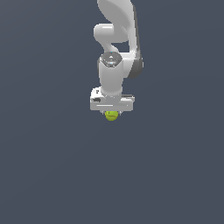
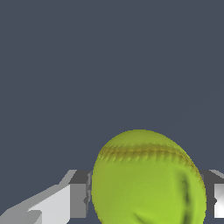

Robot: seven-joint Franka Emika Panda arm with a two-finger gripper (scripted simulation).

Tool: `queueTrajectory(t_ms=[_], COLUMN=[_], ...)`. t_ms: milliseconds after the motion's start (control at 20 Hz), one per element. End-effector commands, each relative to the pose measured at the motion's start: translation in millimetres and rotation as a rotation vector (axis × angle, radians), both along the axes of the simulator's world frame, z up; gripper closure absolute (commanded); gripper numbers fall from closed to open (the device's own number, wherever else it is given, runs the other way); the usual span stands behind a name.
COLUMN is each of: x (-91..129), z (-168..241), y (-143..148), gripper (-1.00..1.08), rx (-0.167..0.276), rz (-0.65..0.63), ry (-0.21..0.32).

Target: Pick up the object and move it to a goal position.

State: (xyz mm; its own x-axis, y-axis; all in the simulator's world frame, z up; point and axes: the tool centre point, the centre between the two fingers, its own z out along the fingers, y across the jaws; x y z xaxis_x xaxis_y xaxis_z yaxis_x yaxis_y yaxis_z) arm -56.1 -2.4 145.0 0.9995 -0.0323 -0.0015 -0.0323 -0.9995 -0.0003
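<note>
The yellow-green ball [image 1: 111, 115] with a thin reddish stitch seam sits directly under the white gripper [image 1: 112, 114], only its lower part showing below the hand. In the wrist view the ball [image 2: 146, 179] fills the space between the two fingers [image 2: 78, 199], one pad on each side pressed against it. The gripper is shut on the ball. The arm stands upright above it in the exterior view.
A plain dark grey surface [image 1: 52, 166] fills both views. No other object, container, edge or marker shows.
</note>
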Motion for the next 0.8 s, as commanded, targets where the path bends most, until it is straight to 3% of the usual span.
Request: queueTrajectory(t_ms=[0, 750], x=[0, 2], z=[28, 189], y=[-5, -32], gripper=[1.08, 1.08], rx=[0.0, 0.0], rz=[0.0, 0.0], ry=[-0.002, -0.002])
